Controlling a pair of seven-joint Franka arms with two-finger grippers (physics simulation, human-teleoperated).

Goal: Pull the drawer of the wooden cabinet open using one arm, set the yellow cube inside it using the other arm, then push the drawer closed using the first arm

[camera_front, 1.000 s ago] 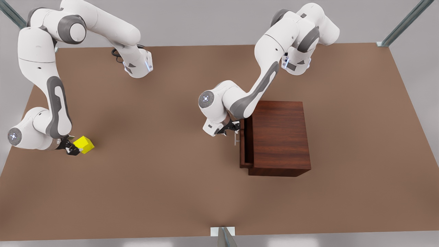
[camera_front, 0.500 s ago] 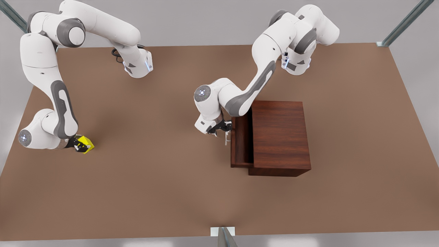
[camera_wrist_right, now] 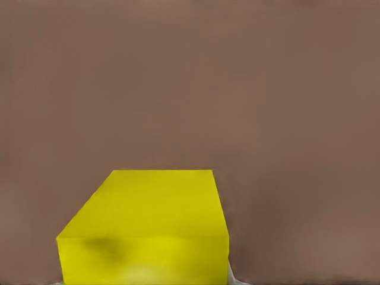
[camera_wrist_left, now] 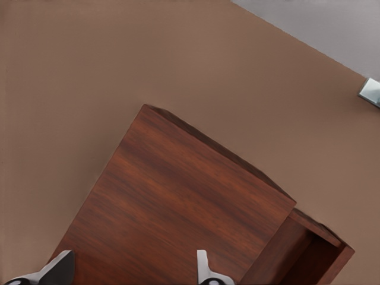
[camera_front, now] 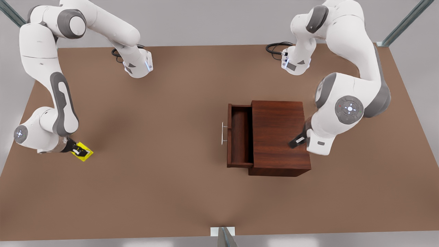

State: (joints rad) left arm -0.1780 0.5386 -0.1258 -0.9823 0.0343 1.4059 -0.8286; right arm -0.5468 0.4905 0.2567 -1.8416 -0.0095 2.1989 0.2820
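The wooden cabinet [camera_front: 279, 137] stands right of the table's middle. Its drawer [camera_front: 240, 137] is pulled out toward the front view's left, silver handle [camera_front: 223, 133] leading. My left gripper [camera_front: 295, 141] hovers open above the cabinet's top near its back edge, holding nothing; its fingertips [camera_wrist_left: 205, 270] spread wide over the cabinet [camera_wrist_left: 178, 202], with the drawer [camera_wrist_left: 314, 249] beyond. At the front view's far left my right gripper [camera_front: 79, 150] is down on the yellow cube [camera_front: 83, 154], shut on it, the cube resting on the table. The cube [camera_wrist_right: 145, 228] sits close under the right wrist camera.
The brown table [camera_front: 164, 178] stretches bare between the cube and the cabinet. Both arm bases [camera_front: 137, 65] stand along the far edge, each with a black cable. A metal post [camera_front: 223, 236] rises at the near edge.
The left arm let go of the handle and swung back over the cabinet's rear, leaving the drawer pulled further out. The right gripper came down around the cube.
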